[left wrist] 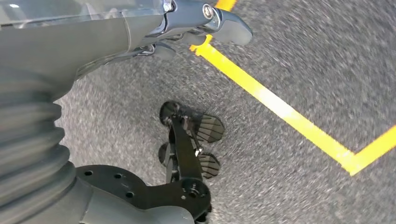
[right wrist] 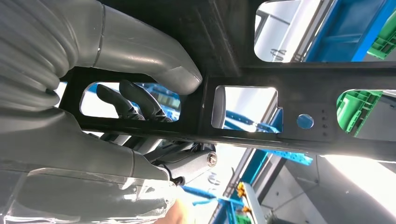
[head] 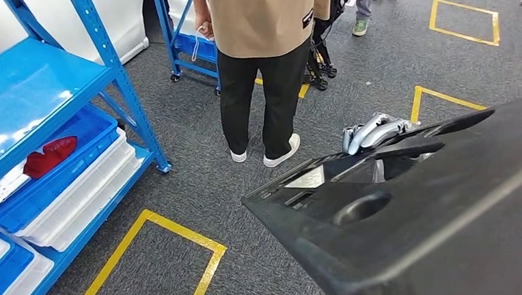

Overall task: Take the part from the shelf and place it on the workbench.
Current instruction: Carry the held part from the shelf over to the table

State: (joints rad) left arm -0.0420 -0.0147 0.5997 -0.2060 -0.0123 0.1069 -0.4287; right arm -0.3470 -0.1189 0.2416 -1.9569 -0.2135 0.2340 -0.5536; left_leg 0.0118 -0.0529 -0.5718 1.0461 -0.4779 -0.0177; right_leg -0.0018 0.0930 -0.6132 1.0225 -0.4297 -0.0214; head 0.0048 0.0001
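The left hand (left wrist: 201,23) is hanging over grey carpet, fingers open and holding nothing. Further right, the right hand (head: 375,132) is gripping the big black plastic part (head: 432,219) — fingers hooked through a cutout, part raised above the floor.

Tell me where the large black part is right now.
The black part fills the head view's lower right, held by the right hand, above the grey carpet near the standing person.

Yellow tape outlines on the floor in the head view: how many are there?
4: one near the blue shelf, one behind the black part, one far right, one behind the person. The part may hide others.
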